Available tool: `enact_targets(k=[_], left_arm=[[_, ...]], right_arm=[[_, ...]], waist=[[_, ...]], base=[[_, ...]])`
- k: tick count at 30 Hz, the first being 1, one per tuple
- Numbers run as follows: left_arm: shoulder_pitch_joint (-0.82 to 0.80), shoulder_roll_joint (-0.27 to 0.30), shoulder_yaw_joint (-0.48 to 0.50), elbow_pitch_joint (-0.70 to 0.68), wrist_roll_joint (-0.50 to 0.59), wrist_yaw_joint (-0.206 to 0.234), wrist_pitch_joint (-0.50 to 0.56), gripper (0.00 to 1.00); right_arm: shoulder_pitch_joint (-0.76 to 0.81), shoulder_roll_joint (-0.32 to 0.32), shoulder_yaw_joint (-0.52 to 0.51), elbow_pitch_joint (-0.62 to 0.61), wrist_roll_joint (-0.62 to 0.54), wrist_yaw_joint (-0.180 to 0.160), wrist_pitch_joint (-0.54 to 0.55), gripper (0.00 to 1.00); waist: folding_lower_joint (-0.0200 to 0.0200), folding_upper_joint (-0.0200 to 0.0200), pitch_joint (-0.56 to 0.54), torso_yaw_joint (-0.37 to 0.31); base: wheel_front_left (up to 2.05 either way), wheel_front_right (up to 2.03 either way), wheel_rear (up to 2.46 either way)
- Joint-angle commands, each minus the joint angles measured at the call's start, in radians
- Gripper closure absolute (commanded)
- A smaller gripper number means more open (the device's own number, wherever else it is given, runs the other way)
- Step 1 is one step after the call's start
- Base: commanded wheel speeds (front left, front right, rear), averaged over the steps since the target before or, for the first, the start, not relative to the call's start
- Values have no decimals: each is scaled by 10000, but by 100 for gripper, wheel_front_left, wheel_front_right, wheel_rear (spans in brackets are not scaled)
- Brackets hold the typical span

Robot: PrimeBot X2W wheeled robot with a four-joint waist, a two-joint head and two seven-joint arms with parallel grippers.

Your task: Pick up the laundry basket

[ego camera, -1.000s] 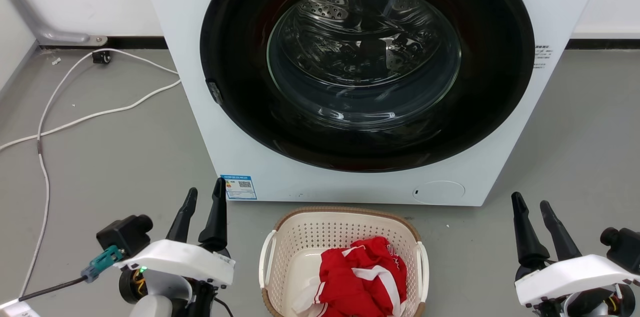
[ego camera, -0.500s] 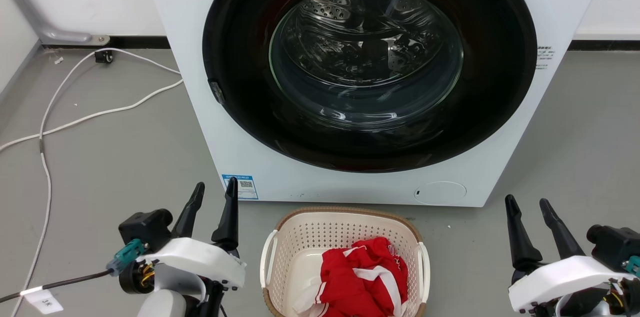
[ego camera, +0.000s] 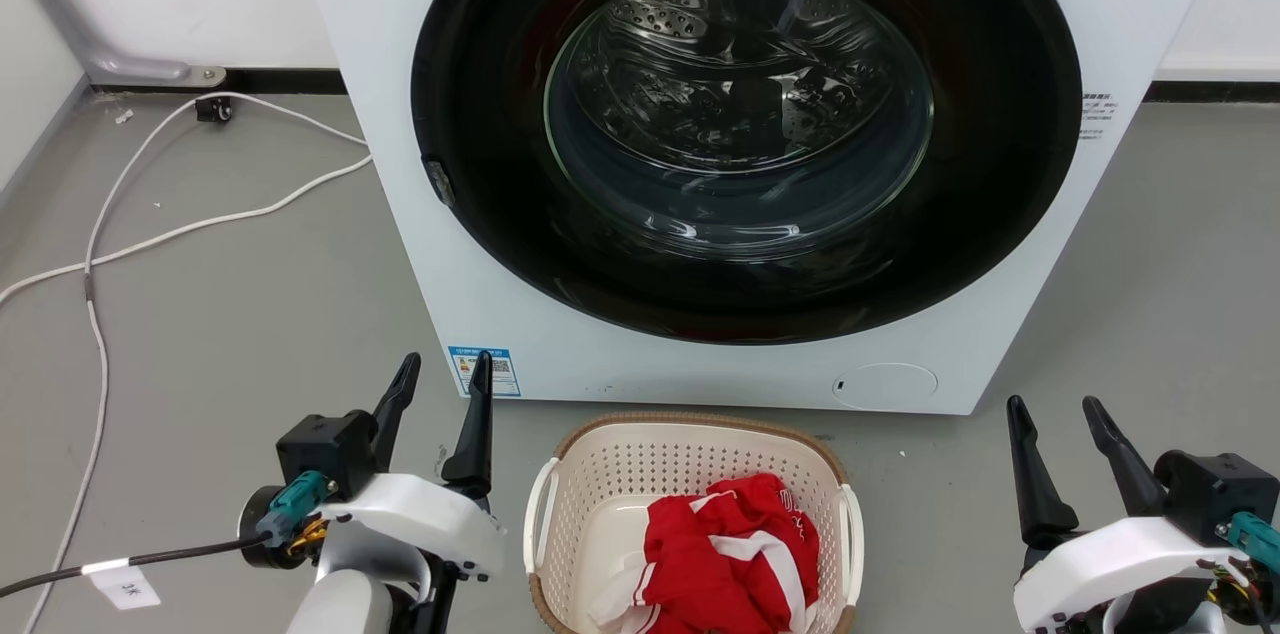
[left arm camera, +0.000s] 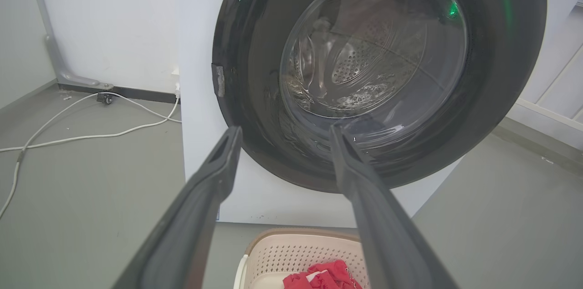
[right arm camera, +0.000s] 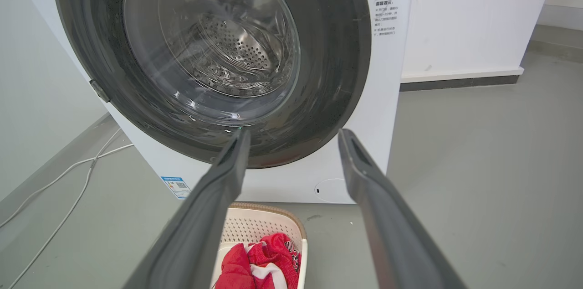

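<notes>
My left tool (ego camera: pixel 447 361) and right tool (ego camera: pixel 1052 404) sit low at either side, fingers parted and nothing between them. The laundry basket (ego camera: pixel 690 421) stands upright on the grey floor (ego camera: pixel 250 334) between them, nearer the left tool and touching neither. Its white handles face left and right, one toward each tool. Its near end is cut off, so I cannot tell its long axis. A red and white garment (ego camera: pixel 735 554) lies inside. Just beyond stands the washing machine (ego camera: pixel 400 244), with a white cable (ego camera: pixel 270 209) on its left.
</notes>
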Motion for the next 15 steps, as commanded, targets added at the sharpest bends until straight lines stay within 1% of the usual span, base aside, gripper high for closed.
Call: enact_targets(k=[1,15], left_arm=[[-250,65,-35,-20,273,45,-105,0],[-296,105,-260,77,1395,208,-378,0]], right_arm=[[39,32,-4,-156,-300,0,-62,0],[177,43,40,-293,-1573,-1,-127,0]], waist=[[0,0,1,8],[0,0,-11,52]], base=[[0,0,0],[0,0,0]])
